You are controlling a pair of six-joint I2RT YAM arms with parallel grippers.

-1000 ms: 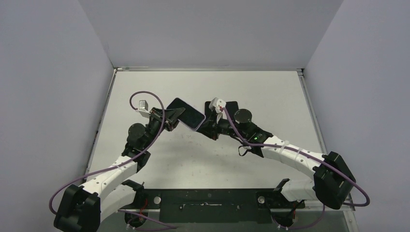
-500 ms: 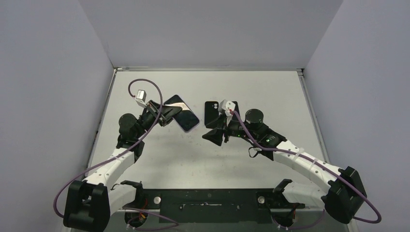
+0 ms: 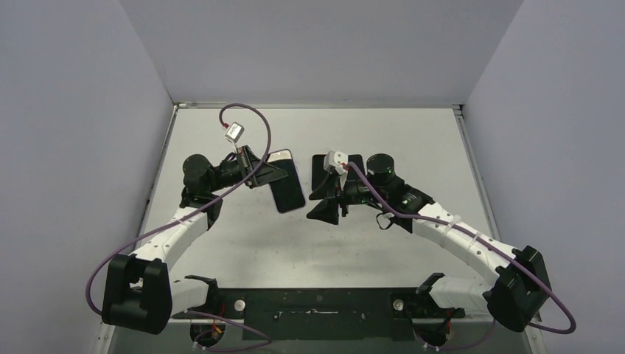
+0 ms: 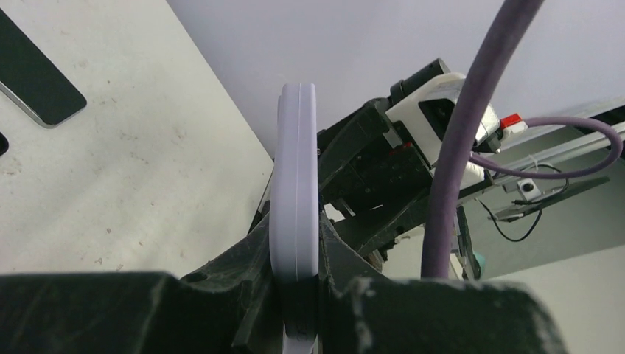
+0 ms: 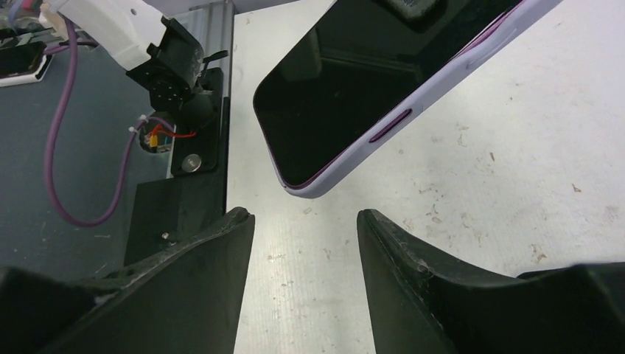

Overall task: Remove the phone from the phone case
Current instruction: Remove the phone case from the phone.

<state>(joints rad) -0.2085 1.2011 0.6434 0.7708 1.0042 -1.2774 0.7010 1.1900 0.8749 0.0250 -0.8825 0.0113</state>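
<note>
Left gripper [image 4: 296, 284] on case [image 4: 295, 177] (firm pinch)

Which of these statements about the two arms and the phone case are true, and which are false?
1. The left fingers clamp the phone case. True.
2. The right fingers are closed on the phone case. False: they are open and clear of it.
3. The phone case is green. False: it is lavender.
4. A dark flat object lies on the table near the right fingers. True.
</note>
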